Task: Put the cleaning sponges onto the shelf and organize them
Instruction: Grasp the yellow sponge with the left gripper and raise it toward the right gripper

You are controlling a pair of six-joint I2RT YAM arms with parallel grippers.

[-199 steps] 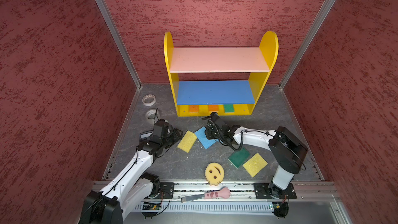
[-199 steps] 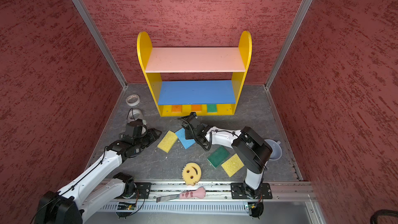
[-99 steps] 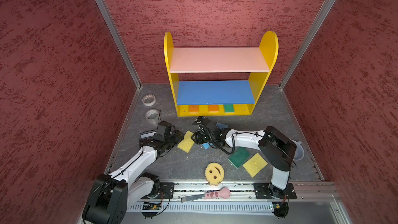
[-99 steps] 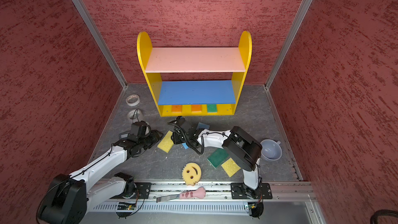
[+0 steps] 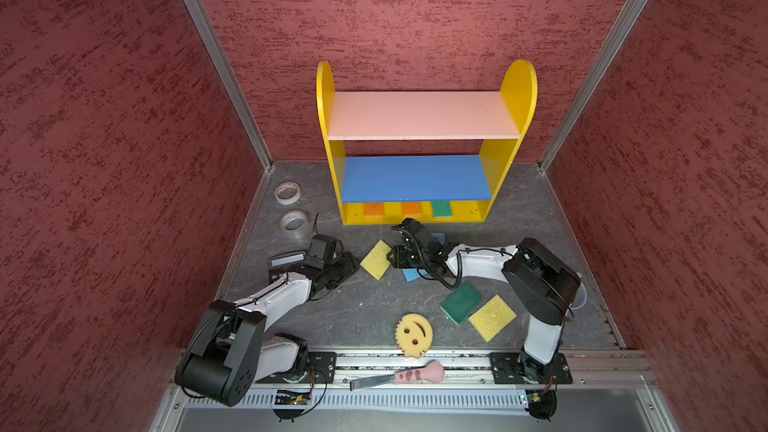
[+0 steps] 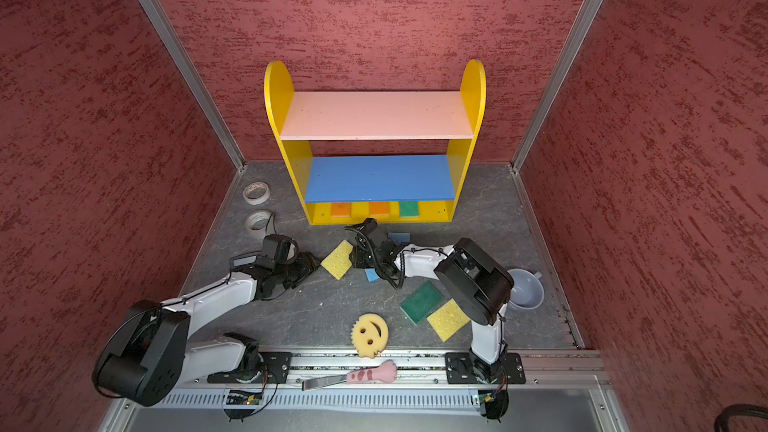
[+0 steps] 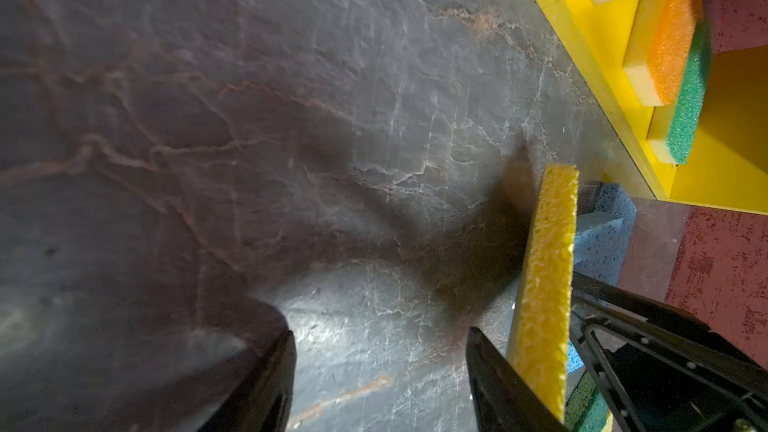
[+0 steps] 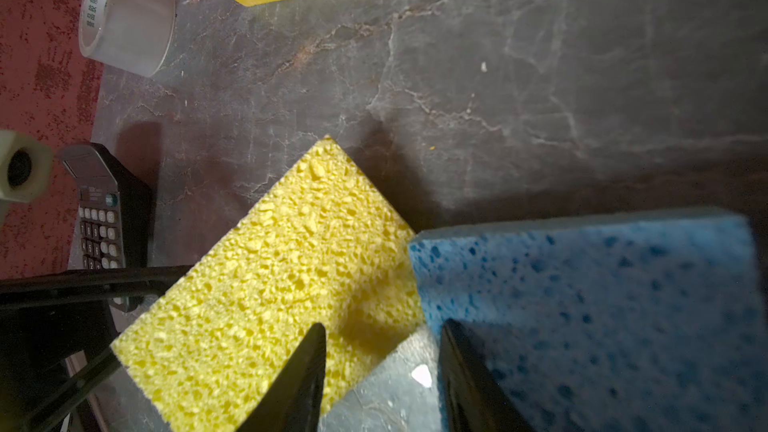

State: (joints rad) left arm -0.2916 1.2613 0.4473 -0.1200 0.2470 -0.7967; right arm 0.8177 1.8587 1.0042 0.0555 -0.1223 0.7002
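Flanking the flat rectangular yellow foam sponge [image 5: 375,259] from both sides, the two arms are working the pick-up step for the next piece bound for the small wooden shelf with yellow side panels, a pink upper board and a blue middle board [image 5: 415,178]. The shelf is standing at the middle of the back edge of the grey bench [image 5: 353,313].

That sponge is lying near the middle of the bench, a little in front of the shelf's yellow base. Two orange-topped rectangular sponges [image 5: 374,209] and a green-topped one [image 5: 441,209] are already sitting there in a row.

The left gripper [image 7: 378,332] is hanging low on the side of the bench's left edge. Its jaws are standing open with only bare bench between them, and the sponge's thin edge is showing just outside one finger.

The right gripper [image 8: 382,324] is lying stretched out from the right edge, its forearm nearly level. Its jaws are parted over a strip of bare bench and appear to be gripping nothing. One finger is overlapping the yellow sponge's corner, the other a blue rectangular foam sponge [image 8: 582,305] just beside it. Whether the yellow sponge is lying flat or tipping up, I cannot tell.

The next move is probably calling for one gripper to close across the sponge's thickness while the other gives it room, since the two are crowding each other.
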